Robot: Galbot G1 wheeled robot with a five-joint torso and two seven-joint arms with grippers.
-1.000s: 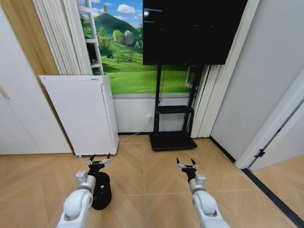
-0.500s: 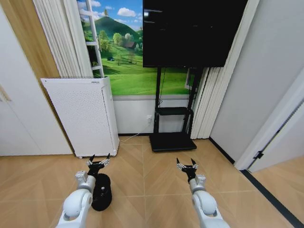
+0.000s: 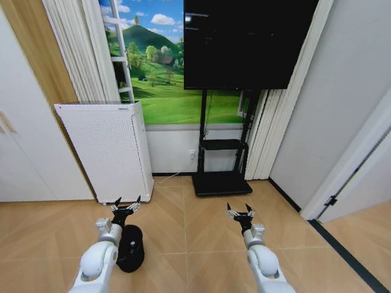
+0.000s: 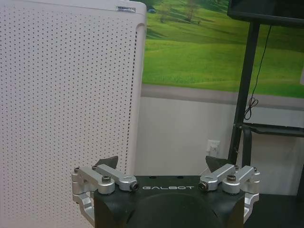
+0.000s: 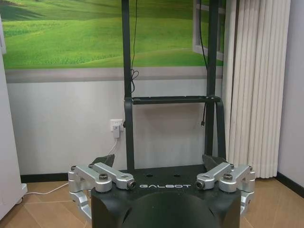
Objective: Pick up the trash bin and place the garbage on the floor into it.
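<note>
Left gripper (image 3: 126, 206) is held wide open right over the trash bin (image 3: 131, 248), near the air purifier (image 3: 110, 149); right gripper (image 3: 241, 211) is also spread wide.

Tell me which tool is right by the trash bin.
The left tool: the black trash bin sits on the floor just beneath it. The right tool hangs over bare floor.

white appliance (image 3: 107, 149) ahead-left, bare floor (image 3: 183, 213) between

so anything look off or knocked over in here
Nothing stands out. The trash bin stands upright on the floor by the left gripper, near the white perforated appliance. The right gripper hangs over bare floor; both have open, empty jaws.
</note>
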